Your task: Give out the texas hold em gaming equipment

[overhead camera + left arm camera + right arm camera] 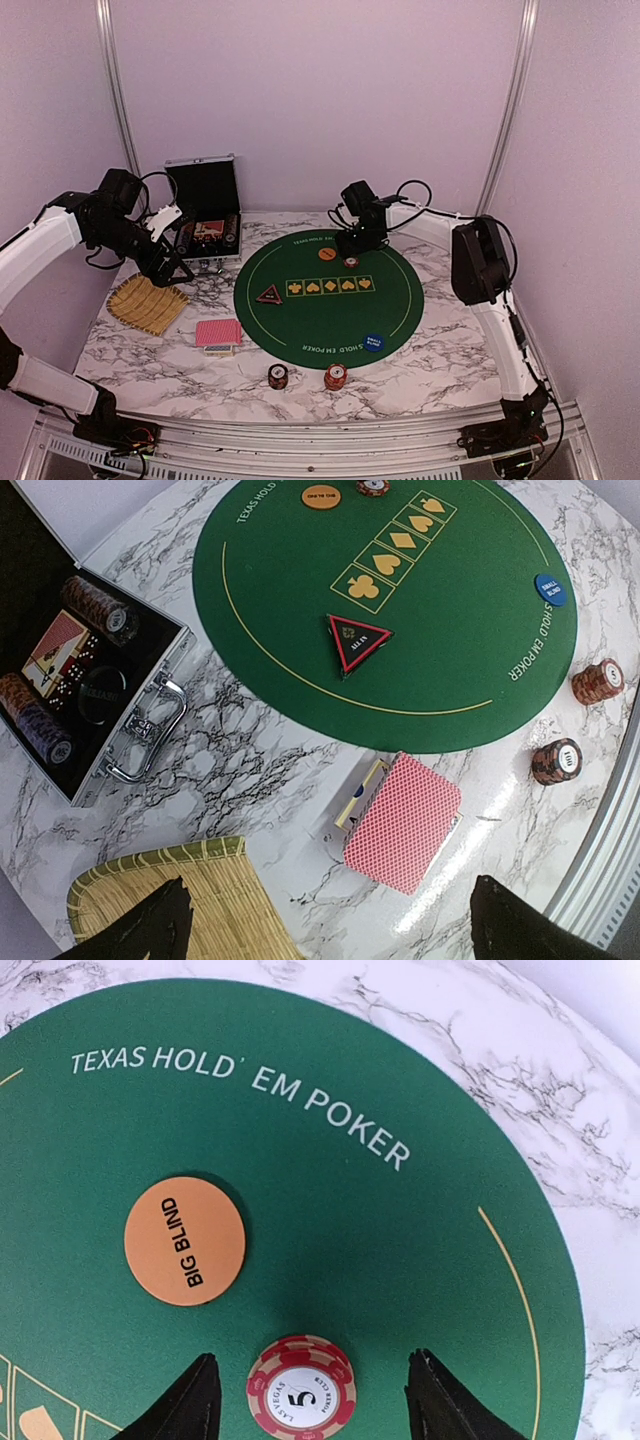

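A green round poker mat (320,320) lies mid-table. On it are an orange "big blind" disc (327,254), a red chip stack (351,262), a dark triangular marker (268,294) and a blue disc (373,342). My right gripper (315,1400) is open at the mat's far side. The red "5" chip stack (301,1388) stands between its fingers, touching neither. The orange disc (185,1240) lies just beyond. My left gripper (330,925) is open and empty, above the straw tray's edge and the red-backed cards (400,822). Two chip stacks (278,376) (335,376) stand near the front edge.
An open silver case (205,215) with chips and cards inside stands at the back left. The yellow straw tray (148,303) lies at the left, under my left arm. The marble table is walled in at the back and sides.
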